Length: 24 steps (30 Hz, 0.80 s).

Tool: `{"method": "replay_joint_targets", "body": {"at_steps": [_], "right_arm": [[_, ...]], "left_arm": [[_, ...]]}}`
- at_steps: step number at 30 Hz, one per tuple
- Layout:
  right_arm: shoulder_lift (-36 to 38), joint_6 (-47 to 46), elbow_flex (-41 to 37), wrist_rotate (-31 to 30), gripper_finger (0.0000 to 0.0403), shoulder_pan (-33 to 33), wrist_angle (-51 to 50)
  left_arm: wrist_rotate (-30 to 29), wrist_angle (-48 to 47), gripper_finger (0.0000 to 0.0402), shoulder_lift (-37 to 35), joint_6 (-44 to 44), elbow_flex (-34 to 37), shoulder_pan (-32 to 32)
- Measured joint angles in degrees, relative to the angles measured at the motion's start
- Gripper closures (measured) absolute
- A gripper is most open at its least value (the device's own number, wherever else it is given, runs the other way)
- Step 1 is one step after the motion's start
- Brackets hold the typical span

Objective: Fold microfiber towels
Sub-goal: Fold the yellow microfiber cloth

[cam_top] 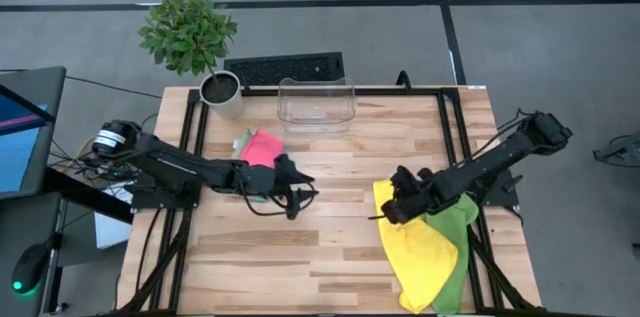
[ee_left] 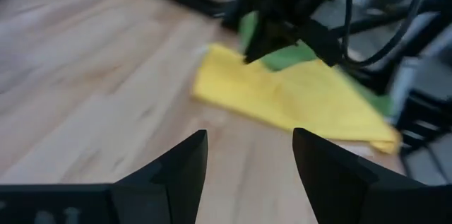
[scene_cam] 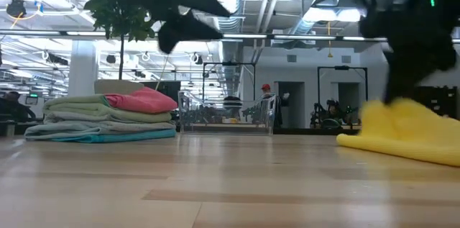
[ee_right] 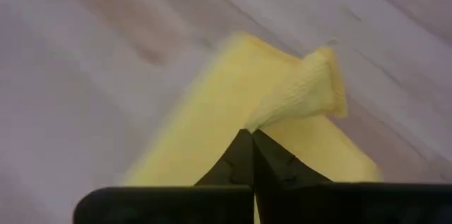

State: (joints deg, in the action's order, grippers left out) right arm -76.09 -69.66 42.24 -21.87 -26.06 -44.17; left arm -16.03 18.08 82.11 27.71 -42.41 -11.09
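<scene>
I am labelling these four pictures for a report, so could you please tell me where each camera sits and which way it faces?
High view: overhead, looking straight down; both arms, yellow towel, folded stack.
Low view: table height, looking level across; the arms' undersides, stack.
Left wrist view: on the left arm, facing the right arm; own open fingers.
Right wrist view: on the right arm, facing down; own fingers pinching yellow cloth.
All four share the yellow towel.
</scene>
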Motion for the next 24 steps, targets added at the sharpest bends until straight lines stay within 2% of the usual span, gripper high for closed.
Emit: {"method": "replay_joint_targets", "body": {"at_steps": [4, 10, 17, 20, 24], "right_arm": [[0.0, 5.0, 7.9, -2.5, 0.0392, -2.9, 0.1], [-3.3, 5.2, 13.9, -5.1, 0.0397, -9.1, 5.7], [-17.5, 1.8, 17.0, -5.0, 0.0394, -17.1, 24.6], [-23.5, -1.6, 21.6, -5.1, 0.0397, -21.4, 26.7], [-29.5, -5.5, 28.6, -5.2, 0.0394, -26.2, 24.2]], "left_arm": [[5.0, 7.4, 0.02, 2.4, -3.8, 0.0, 1.7], [5.4, 13.8, 0.02, 3.5, -9.1, 0.0, 3.5], [10.3, 13.5, 0.02, 3.6, -13.6, -0.1, 3.8], [12.4, 12.9, 0.02, 5.8, -15.3, -0.7, 3.6], [15.5, 11.7, 0.02, 12.1, -20.0, -5.2, 3.3]]}}
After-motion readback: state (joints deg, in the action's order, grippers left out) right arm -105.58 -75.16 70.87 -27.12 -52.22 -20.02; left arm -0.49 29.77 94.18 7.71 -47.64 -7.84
